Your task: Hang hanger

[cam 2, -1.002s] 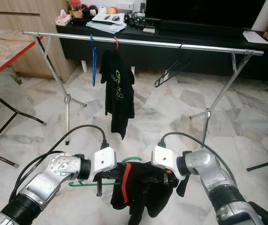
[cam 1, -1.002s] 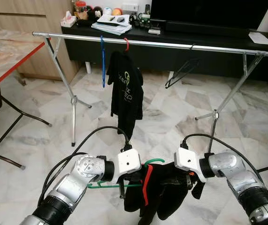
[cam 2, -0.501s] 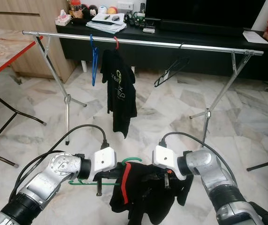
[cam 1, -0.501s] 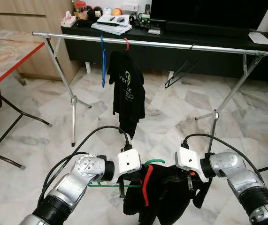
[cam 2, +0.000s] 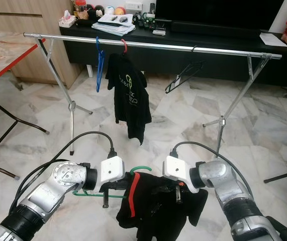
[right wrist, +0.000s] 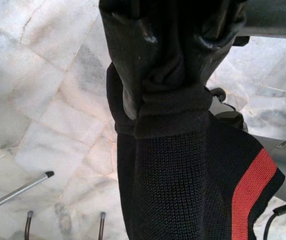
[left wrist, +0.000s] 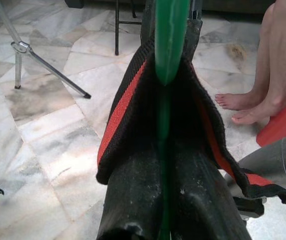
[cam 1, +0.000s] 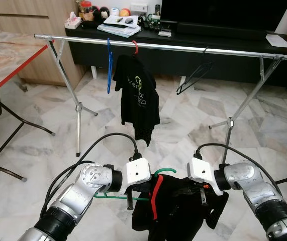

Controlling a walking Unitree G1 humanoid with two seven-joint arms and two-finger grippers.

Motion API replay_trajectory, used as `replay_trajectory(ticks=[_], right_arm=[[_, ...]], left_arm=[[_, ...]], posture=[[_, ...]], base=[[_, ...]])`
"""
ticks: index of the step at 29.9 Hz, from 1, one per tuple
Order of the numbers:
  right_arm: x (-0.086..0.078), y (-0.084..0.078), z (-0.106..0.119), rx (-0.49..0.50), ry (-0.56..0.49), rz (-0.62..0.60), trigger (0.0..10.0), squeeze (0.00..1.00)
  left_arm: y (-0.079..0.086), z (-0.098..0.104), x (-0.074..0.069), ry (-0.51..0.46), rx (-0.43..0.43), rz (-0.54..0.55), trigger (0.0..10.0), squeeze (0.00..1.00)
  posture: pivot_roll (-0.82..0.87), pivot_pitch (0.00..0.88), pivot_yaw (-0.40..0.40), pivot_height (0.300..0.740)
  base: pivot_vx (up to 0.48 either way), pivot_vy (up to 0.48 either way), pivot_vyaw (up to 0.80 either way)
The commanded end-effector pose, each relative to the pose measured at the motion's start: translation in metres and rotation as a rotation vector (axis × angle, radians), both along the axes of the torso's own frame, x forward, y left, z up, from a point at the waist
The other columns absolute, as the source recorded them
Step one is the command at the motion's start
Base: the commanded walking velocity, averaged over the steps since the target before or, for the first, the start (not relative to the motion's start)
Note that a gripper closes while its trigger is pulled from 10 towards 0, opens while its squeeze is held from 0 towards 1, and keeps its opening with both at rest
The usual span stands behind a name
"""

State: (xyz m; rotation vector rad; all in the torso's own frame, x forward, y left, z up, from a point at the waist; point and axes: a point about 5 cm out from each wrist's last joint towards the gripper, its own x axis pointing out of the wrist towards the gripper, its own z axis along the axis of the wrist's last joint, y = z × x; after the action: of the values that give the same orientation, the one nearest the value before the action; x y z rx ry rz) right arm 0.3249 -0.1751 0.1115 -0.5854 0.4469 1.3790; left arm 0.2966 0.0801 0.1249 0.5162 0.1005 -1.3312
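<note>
A green hanger point(cam 1: 164, 172) is held low in front of me, and a black garment with a red stripe point(cam 1: 176, 211) is draped over it. My left gripper point(left wrist: 164, 200) is shut on the hanger's green bar, its fingers partly under the cloth. From the other side, my right gripper point(right wrist: 170, 65) is shut on a bunched fold of the garment. Beyond them stands a silver clothes rail point(cam 1: 183, 48). It carries a blue hanger point(cam 1: 108, 65), a red hanger bearing a black T-shirt point(cam 1: 138, 95), and a bare black hanger point(cam 1: 193, 78).
A red-edged table point(cam 1: 7, 60) stands at the left. A dark TV cabinet point(cam 1: 208, 35) runs behind the rail. The rail's splayed legs point(cam 1: 78, 108) rest on marble floor. A person's bare feet point(left wrist: 253, 107) stand nearby in the left wrist view.
The black T-shirt on the rail has swung round and shows more of its front. The garment between my grippers hangs slightly wider. Both arms have hardly moved.
</note>
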Motion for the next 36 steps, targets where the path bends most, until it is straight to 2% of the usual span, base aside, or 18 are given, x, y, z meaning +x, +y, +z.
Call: replay_trajectory(ticks=[1, 2, 20, 26, 36], right_arm=[[0.0, 0.003, 0.002, 0.033, -0.004, -0.001, 0.0, 0.0], [0.0, 0.003, 0.002, 0.033, -0.004, -0.001, 0.0, 0.0], [0.0, 0.0, -0.001, 0.006, 0.003, -0.012, 0.0, 0.0], [-0.003, -0.007, -0.009, -0.05, 0.012, -0.025, 0.0, 0.0], [-0.006, -0.015, -0.018, -0.096, 0.027, -0.054, 0.0, 0.0]], left_arm=[[-0.006, 0.008, 0.002, -0.035, -0.008, -0.027, 10.0, 0.0], [-0.005, 0.008, 0.002, -0.027, -0.009, -0.026, 10.0, 1.0], [0.005, 0.009, 0.002, 0.0, 0.01, -0.022, 10.0, 1.0], [0.023, 0.009, 0.004, 0.016, 0.072, -0.029, 10.0, 1.0], [0.045, 0.014, 0.013, -0.016, 0.082, 0.075, 10.0, 1.0]], posture=[[-0.08, 0.134, -0.051, 0.74], [-0.08, 0.136, -0.052, 0.74], [-0.08, 0.141, -0.056, 0.74], [-0.08, 0.142, -0.057, 0.74], [-0.08, 0.143, -0.061, 0.74]], base=[[0.0, 0.0, 0.0], [0.0, 0.0, 0.0], [0.0, 0.0, 0.0], [0.0, 0.0, 0.0], [0.0, 0.0, 0.0]])
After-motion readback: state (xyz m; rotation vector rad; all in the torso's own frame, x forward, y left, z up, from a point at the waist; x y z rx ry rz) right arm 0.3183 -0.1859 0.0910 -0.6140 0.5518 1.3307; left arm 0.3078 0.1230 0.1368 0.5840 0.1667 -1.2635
